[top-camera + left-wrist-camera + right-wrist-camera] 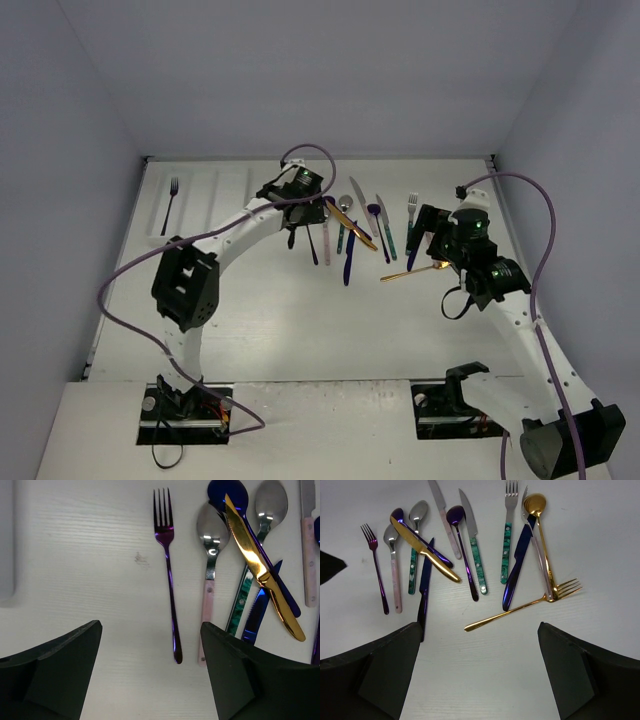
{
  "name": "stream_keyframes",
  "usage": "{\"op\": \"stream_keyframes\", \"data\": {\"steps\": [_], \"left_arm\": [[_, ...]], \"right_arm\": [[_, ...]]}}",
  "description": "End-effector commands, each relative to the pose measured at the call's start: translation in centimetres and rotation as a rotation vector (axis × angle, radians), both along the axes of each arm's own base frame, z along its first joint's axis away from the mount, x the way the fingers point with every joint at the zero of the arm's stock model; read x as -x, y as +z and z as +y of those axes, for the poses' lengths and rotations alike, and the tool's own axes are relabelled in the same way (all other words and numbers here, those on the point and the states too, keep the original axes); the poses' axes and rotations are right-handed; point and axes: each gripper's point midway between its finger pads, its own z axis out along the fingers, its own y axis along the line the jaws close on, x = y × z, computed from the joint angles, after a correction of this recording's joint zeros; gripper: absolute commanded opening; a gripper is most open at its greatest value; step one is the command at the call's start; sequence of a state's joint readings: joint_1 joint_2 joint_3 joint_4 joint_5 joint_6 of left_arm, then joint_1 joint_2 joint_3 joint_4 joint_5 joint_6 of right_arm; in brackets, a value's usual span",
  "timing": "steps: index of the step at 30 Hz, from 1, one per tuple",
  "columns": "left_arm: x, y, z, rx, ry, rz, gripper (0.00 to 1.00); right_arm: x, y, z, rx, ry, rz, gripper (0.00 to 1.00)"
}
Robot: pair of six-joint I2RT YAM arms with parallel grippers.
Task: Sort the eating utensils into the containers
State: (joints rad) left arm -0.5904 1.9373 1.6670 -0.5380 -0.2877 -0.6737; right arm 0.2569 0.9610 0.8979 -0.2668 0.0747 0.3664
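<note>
The utensils (360,225) lie loose in a cluster at the table's far middle. My left gripper (300,218) hovers open and empty over the cluster's left end. In its wrist view the open gripper (151,627) is above the handle end of a purple fork (170,580), with a pink-handled spoon (209,560) and a gold knife (257,562) to the right. My right gripper (428,238) is open and empty; in its wrist view the gripper (479,626) hovers by the handle tip of a gold fork (520,607). The white tray (215,190) at far left holds one dark fork (172,205).
In the right wrist view a gold spoon (542,540) overlaps the gold fork's head. The grey walls close the table at the back and sides. Purple cables loop above both arms.
</note>
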Motion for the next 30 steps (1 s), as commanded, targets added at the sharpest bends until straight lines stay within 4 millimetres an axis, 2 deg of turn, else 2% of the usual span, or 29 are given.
{"op": "stream_keyframes", "data": {"steps": [1,4,6,14,19,24,30], "left_arm": [[-1.4,1.8,-2.8,0.047,0.056,-0.062,0.75],[-1.9,-0.6,-3.2,0.023,0.090,-0.023,0.70],[-2.2,-1.5,-3.1,0.009,0.120,-0.021,0.64],[-3.4,-3.4,-2.7,-0.044,0.166,-0.025,0.51],[-3.9,-5.2,-2.8,-0.054,0.172,-0.001,0.48],[-4.7,-6.0,-3.0,-0.043,0.192,0.004,0.43],[-4.9,-7.8,-2.3,-0.012,0.234,0.042,0.36]], "right_arm": [[0.5,0.6,0.8,-0.031,0.042,-0.032,1.00],[1.0,0.8,0.9,-0.038,0.052,-0.040,1.00],[1.2,0.8,0.9,-0.047,0.057,-0.045,1.00],[1.8,0.2,0.8,-0.048,0.058,-0.040,1.00],[2.2,-0.3,1.5,-0.065,0.094,-0.026,1.00],[2.6,-0.7,1.7,-0.074,0.107,-0.020,1.00],[2.8,-1.0,1.8,-0.072,0.120,-0.016,1.00]]}}
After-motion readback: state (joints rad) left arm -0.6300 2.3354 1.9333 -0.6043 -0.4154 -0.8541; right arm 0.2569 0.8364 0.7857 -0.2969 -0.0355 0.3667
